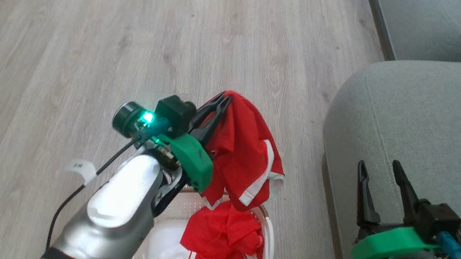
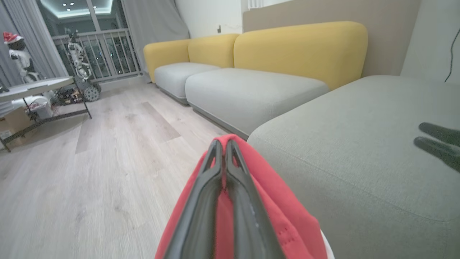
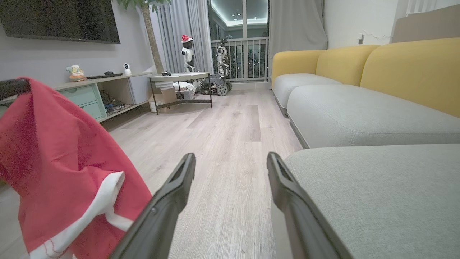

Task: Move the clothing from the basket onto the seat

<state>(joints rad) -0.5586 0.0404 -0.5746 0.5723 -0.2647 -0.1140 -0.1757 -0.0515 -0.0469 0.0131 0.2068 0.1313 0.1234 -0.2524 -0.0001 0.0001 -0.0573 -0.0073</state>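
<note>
Seemingly mid-carry, the left claw [image 1: 223, 100] is clenched on a bright red white-trimmed fabric garment [image 1: 244, 157] hanging above the oval white perforated plastic basket [image 1: 191, 207], and must next swing right over the grey-green upholstered seat [image 1: 422, 125], near which the right claw [image 1: 378, 164] hangs released.

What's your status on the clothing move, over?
Left gripper shut on a red garment, held above the basket. Right gripper open, empty, at the seat edge. Further red clothing in the basket. Nothing seen blocking.
</note>
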